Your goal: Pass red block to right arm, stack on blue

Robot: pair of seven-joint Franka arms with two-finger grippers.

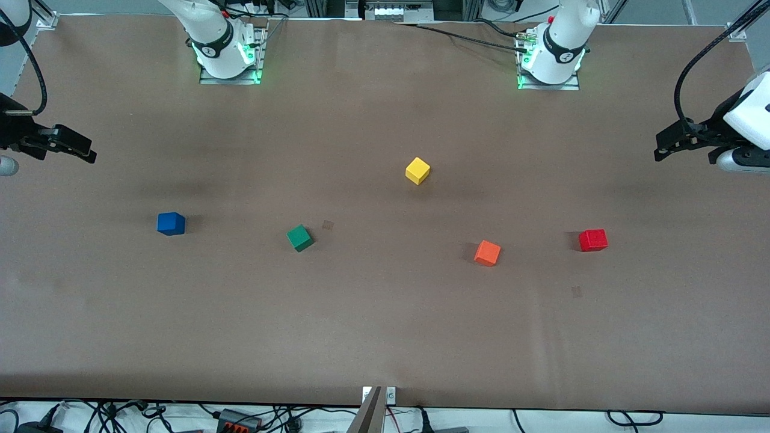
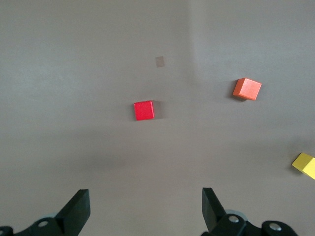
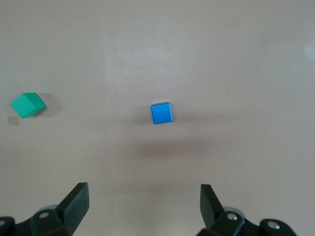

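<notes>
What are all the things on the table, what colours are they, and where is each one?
red block: one, red, on the table toward the left arm's end.
orange block: one, orange-red, beside the red block, a bit nearer the front camera.
yellow block: one, yellow, mid-table, farthest of the blocks from the front camera.
green block: one, green, between the orange and blue blocks.
blue block: one, dark blue, toward the right arm's end.
table: one, brown.
left gripper: one, black, open, up over the table's edge at the left arm's end.
right gripper: one, black, open, up over the right arm's end.
</notes>
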